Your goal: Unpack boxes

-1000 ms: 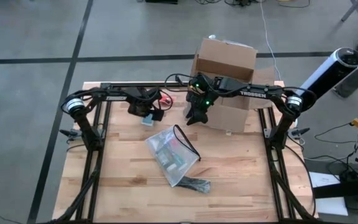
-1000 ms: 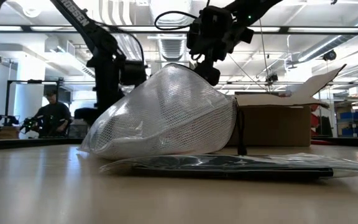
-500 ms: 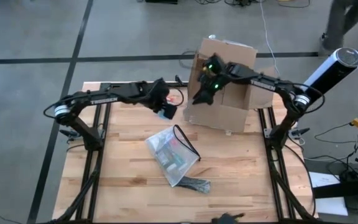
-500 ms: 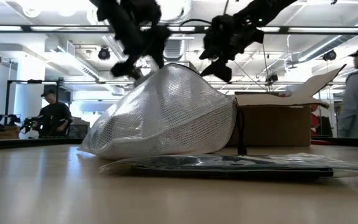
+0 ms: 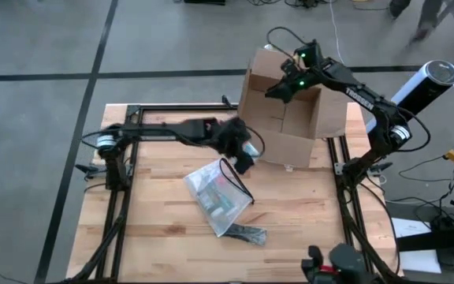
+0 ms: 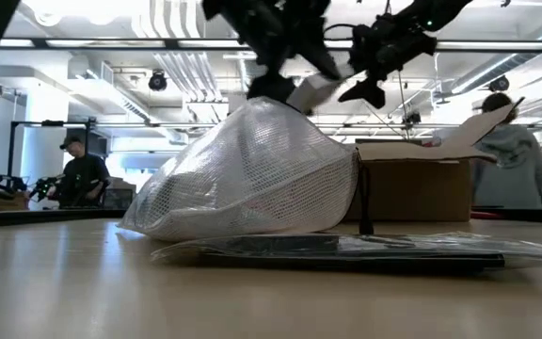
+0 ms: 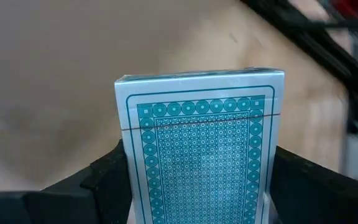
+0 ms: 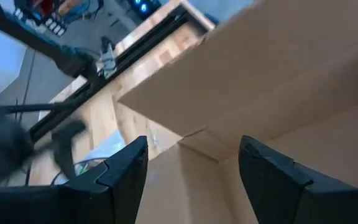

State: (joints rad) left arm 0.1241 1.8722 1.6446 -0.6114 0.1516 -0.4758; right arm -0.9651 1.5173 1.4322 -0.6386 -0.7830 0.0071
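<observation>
The brown cardboard box [image 5: 286, 110] stands open at the table's far right, its flaps up; it also shows in the low view [image 6: 412, 188]. My left gripper [image 5: 241, 151] hangs just left of the box's near corner, shut on a teal patterned card pack [image 7: 197, 149]. My right gripper [image 5: 278, 88] is open above the box's opening, and its own view shows a box flap [image 8: 241, 68] beyond the fingers [image 8: 126, 171] with nothing between them. My left gripper pinches the card pack between its two fingers, one on each narrow long side [image 7: 124, 174]. The fingers slant down from the table's left. The pack's far end [image 7: 197, 78] sticks out past them, and the pack is lifted clear of the table.
A white mesh zip pouch [image 5: 217, 193] lies mid-table below and near of my left gripper, bulging up in the low view [image 6: 252, 174]. A flat dark item in clear wrap [image 5: 247, 233] lies near of it. People stand in the room beyond the table.
My left gripper has carried the card pack up and toward the table's right, from the far left to beside the box, rolling as it went. My right gripper has risen and gone toward the far edge, from the box's near wall to above its opening.
</observation>
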